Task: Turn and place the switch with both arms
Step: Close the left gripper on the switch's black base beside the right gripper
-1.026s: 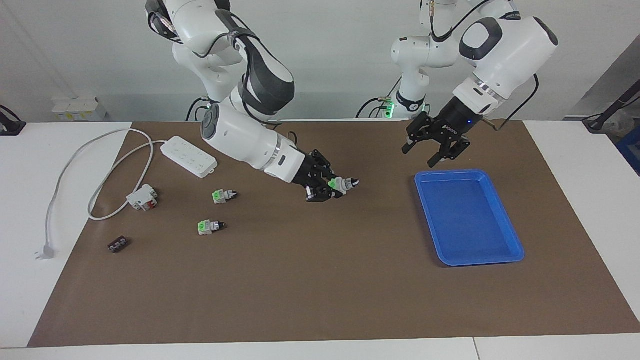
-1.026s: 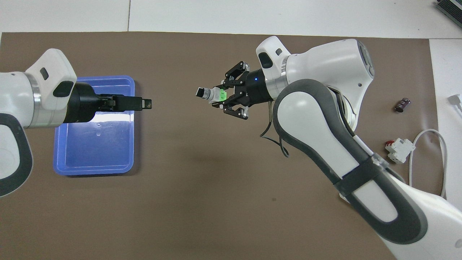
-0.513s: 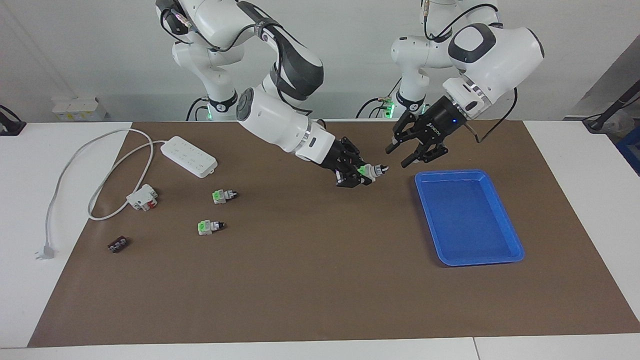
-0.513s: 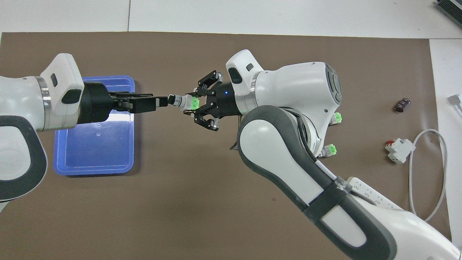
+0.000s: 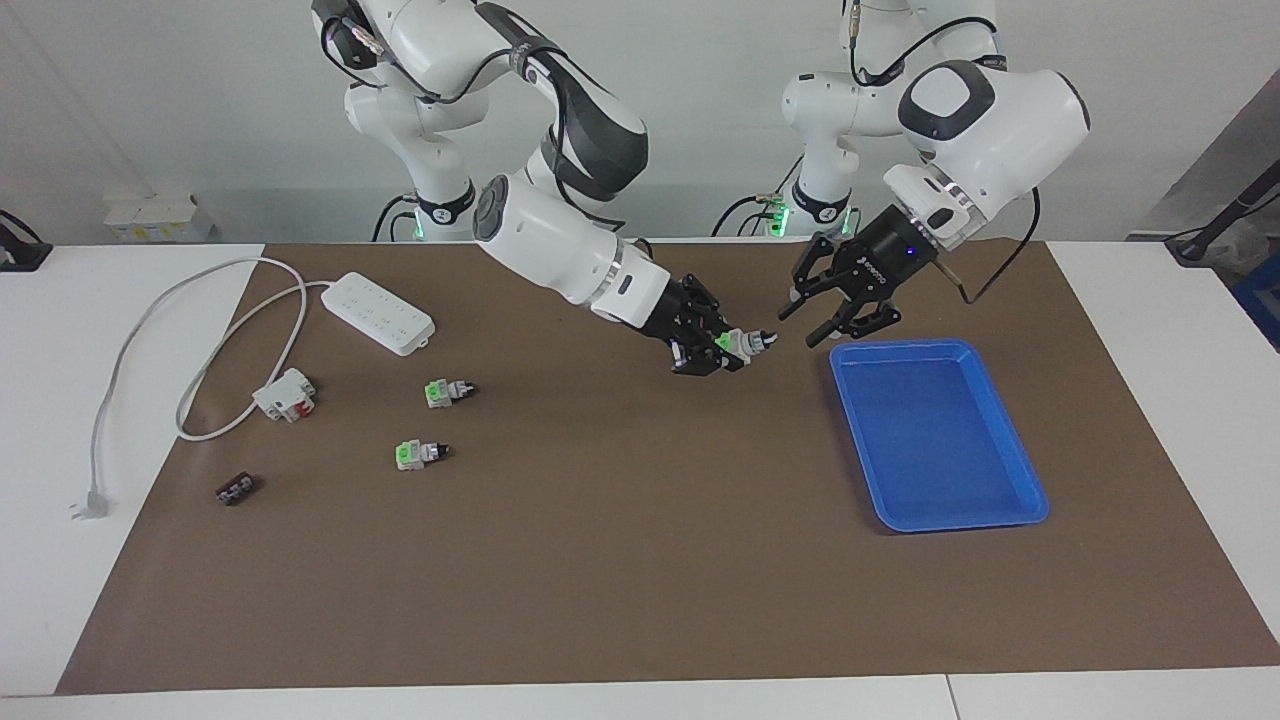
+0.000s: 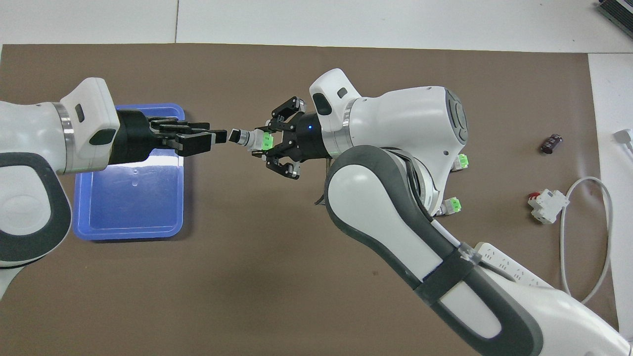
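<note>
1. The switch (image 5: 738, 343) sits in my right end effector (image 5: 722, 348), gripped by its green block end, held in the air over the brown mat (image 5: 620, 560) near the blue tray (image 5: 1010, 440). Its black knob tip points toward my left end effector (image 5: 800, 322).
2. My left end effector hangs just off that knob tip, over the mat at the tray's edge. In the overhead view its fingertips (image 6: 220, 136) come right up to the knob; I cannot tell whether they touch it, nor whether they are spread or closed.
3. Two more switches (image 5: 447, 391) lie on the mat toward my right arm's end of the bench (image 5: 60, 600); in the overhead view my right arm hides most of both.
4. Beside them lie a white-and-red block (image 5: 285, 394) and a small dark brown piece (image 5: 236, 489).
5. A white power strip (image 5: 379, 312) lies nearer to my bases, its cable (image 5: 130, 345) looping off the mat onto the white bench top.
6. The mat covers most of the bench; a plain pale wall (image 5: 150, 100) stands past my bases.
7. At the frame edge toward my left arm's end, dark and blue items are cut off and unreadable.
</note>
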Robot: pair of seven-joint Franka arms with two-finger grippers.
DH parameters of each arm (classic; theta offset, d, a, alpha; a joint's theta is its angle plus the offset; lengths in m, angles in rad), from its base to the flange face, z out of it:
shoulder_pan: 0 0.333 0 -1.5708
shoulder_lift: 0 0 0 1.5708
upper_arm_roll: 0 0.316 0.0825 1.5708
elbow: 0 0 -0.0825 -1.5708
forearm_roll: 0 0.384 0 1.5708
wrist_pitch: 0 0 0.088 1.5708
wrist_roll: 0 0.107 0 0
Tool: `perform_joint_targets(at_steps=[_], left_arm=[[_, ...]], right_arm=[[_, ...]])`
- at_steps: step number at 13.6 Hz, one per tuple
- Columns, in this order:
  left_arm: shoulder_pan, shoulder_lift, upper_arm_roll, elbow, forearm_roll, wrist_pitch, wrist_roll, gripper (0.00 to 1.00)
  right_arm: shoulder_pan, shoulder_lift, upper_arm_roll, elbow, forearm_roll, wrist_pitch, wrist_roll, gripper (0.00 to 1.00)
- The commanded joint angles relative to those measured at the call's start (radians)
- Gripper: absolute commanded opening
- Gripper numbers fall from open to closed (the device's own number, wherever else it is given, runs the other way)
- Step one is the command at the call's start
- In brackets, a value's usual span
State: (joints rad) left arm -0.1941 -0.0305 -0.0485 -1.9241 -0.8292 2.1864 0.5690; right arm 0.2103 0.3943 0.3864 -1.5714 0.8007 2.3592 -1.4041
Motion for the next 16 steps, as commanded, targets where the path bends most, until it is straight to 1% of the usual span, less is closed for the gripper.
perform_joint_targets(at_steps=[1, 5, 7, 9, 13, 16], left_arm=[[-0.018, 0.038, 0.006, 0.013, -0.018, 0.041, 0.026, 0.51], [-0.044, 0.038, 0.001, 0.022, -0.021, 0.029, 0.025, 0.50], [-0.036, 0.055, 0.003, 0.059, -0.031, 0.017, 0.020, 0.50], [-0.028, 0.057, 0.006, 0.086, -0.056, -0.029, 0.020, 0.50], [-0.038, 0.053, 0.007, 0.071, -0.053, -0.043, 0.026, 0.49], [-0.036, 0.050, 0.009, 0.071, -0.045, -0.082, 0.043, 0.49]], right_arm=[[-0.008, -0.029, 0.002, -0.033, 0.026, 0.008, 0.008, 0.00], [-0.006, -0.029, 0.002, -0.033, 0.026, 0.009, 0.008, 0.00], [-0.006, -0.031, 0.002, -0.033, 0.026, 0.009, 0.008, 0.00], [-0.006, -0.031, 0.002, -0.033, 0.026, 0.008, 0.008, 0.00], [-0.006, -0.031, 0.002, -0.033, 0.026, 0.008, 0.008, 0.00], [-0.008, -0.031, 0.002, -0.033, 0.026, 0.008, 0.008, 0.00]])
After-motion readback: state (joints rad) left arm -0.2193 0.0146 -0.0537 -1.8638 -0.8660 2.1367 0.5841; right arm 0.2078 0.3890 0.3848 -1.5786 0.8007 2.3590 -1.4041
